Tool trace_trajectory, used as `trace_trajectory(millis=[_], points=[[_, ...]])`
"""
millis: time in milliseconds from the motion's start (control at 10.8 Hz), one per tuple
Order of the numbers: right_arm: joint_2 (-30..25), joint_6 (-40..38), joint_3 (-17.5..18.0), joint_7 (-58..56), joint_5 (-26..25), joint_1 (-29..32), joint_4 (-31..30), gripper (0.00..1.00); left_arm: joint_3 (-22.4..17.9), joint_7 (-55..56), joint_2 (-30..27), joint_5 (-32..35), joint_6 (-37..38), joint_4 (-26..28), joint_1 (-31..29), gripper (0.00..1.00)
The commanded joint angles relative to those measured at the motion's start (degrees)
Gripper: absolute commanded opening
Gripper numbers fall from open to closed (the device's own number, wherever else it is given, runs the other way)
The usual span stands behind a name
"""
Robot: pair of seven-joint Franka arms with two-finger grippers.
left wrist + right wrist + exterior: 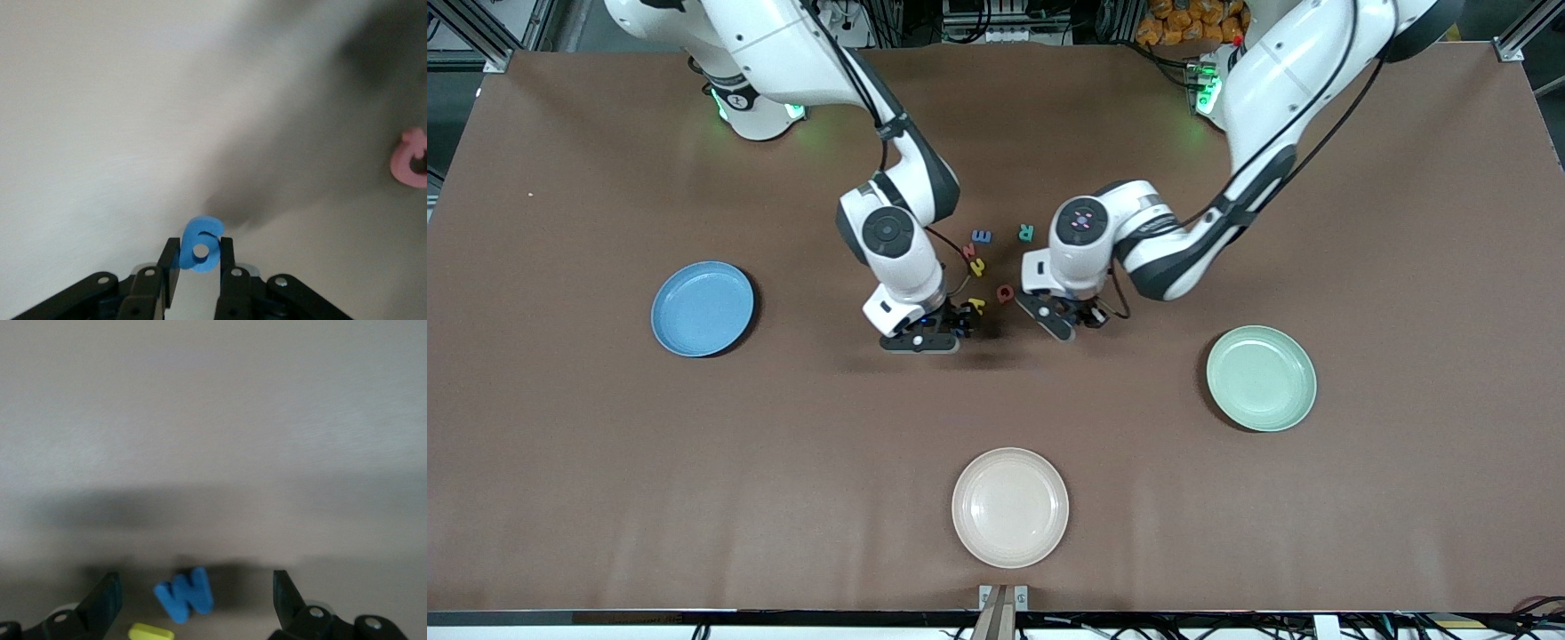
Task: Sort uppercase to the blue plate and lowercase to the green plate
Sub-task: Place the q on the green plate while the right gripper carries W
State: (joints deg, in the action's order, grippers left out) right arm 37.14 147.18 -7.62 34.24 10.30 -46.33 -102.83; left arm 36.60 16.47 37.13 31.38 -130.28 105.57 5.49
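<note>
while both my arms reach down among the scattered letters mid-table in the front view, the blue plate sits toward the right arm's end and the green plate toward the left arm's. in the left wrist view my left pincer is clamped on the blue g, a red Q nearby. in the right wrist view my right pincer gapes wide around the blue W.

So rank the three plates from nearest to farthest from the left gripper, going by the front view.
From the left gripper:
1. green plate, toward the left arm's end.
2. cream plate, nearest the front camera.
3. blue plate, toward the right arm's end.
</note>
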Motion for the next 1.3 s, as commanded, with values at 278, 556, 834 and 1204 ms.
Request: trace_trajectory(millis=[278, 556, 834, 1204], points=[[4.5, 0.8, -0.6, -2.6, -0.1, -1.7, 4.1, 0.79, -7.6, -2.0, -9.4, -12.8, 5.0, -1.9, -5.7, 0.0], [5.0, 0.7, -0.8, -5.3, -0.2, -1.7, 3.8, 0.79, -15.3, -2.8, -9.1, -13.4, 5.0, -2.2, -5.9, 0.0], [5.0, 0.1, -0.8, -7.8, 0.0, -1.1, 3.2, 0.79, -20.6, -3.0, -8.0, -14.3, 4.9, -2.6, -6.2, 0.0], [4.9, -0.8, -0.7, -8.4, 0.2, -1.6, 2.6, 0.75, -25.9, -4.2, -4.9, -17.0, 4.4, -3.3, -6.3, 0.03]])
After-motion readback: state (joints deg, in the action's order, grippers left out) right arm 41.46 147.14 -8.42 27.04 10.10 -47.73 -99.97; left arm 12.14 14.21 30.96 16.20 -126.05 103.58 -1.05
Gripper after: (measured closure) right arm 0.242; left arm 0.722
